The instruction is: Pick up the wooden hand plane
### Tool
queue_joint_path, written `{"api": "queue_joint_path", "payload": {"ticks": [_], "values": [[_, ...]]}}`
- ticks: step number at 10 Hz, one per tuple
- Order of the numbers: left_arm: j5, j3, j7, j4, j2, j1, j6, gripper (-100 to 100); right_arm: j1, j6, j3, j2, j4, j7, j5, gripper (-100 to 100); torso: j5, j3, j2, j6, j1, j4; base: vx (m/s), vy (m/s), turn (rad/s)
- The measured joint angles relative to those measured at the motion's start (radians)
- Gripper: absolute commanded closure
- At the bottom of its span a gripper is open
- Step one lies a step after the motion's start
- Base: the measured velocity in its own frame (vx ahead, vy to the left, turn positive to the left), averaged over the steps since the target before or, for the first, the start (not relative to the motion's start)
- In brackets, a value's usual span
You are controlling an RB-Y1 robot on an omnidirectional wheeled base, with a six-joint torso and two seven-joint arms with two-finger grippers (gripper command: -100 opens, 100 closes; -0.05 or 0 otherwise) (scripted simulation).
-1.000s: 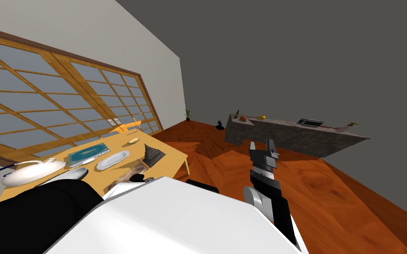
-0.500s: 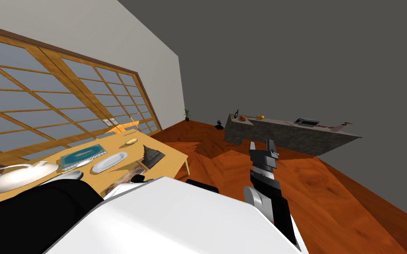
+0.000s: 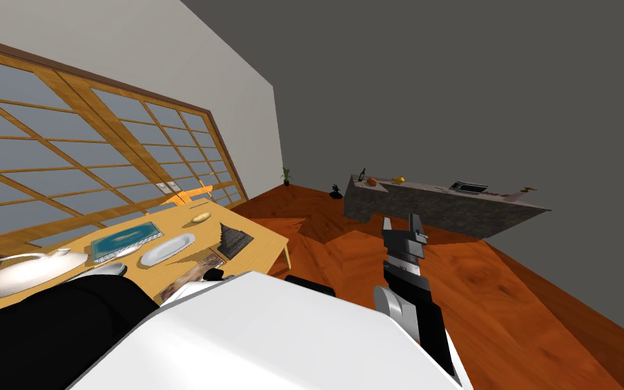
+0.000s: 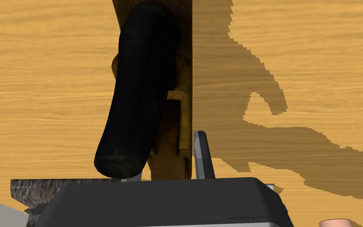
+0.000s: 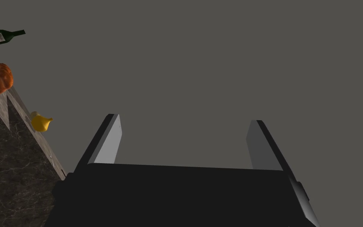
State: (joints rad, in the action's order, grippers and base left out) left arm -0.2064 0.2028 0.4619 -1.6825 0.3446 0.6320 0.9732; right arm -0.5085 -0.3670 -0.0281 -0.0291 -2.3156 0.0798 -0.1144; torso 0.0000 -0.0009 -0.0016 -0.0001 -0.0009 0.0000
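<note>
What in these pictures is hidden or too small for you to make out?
Left wrist view: the far end of the brown wooden hand plane is cut off by the edge; its black handle hides much of its body and one finger of the left gripper.
Head view: items on the grey stone counter are too small to name.
Right wrist view: the dark green bottle is cut off by the edge.

The table (image 3: 263, 238) carried a blue mat (image 3: 126, 240), a white plate (image 3: 167, 248) just beside the mat, and the hand plane (image 4: 141, 86) farther off.
</note>
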Motion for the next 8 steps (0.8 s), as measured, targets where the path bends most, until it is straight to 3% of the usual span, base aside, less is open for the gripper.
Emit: {"api": "queue_joint_path", "payload": {"ticks": [2, 3, 4, 7, 8], "values": [[0.0, 0.0, 0.0, 0.0, 0.0, 0.0, 0.0, 100, 0.0, 0.0, 0.0, 0.0, 0.0, 0.0, 0.0, 0, 0.0, 0.0, 0.0, 0.0, 0.0, 0.0, 0.0, 0.0, 0.0], [0.0, 0.0, 0.0, 0.0, 0.0, 0.0, 0.0, 0, 0.0, 0.0, 0.0, 0.0, 0.0, 0.0, 0.0, 0, 0.0, 0.0, 0.0, 0.0, 0.0, 0.0, 0.0, 0.0, 0.0], [0.0, 0.0, 0.0, 0.0, 0.0, 0.0, 0.0, 100, 0.0, 0.0, 0.0, 0.0, 0.0, 0.0, 0.0, 0, 0.0, 0.0, 0.0, 0.0, 0.0, 0.0, 0.005, -0.012, 0.028], [-0.014, 0.012, 0.008, -0.069, 0.005, 0.027, 0.041, 100, 0.0, 0.0, 0.0, 0.0, 0.0, 0.0, 0.0, 0, -0.001, 0.0, -0.001, 0.0, -0.003, 0.0, 0.01, -0.02, 0.025], [-0.014, 0.012, 0.009, -0.071, 0.005, 0.028, 0.044, 0, 0.0, 0.0, 0.0, 0.0, 0.0, 0.0, 0.0, 0, -0.001, 0.0, -0.001, 0.0, -0.002, 0.0, 0.0, 0.0, 0.0]]}}
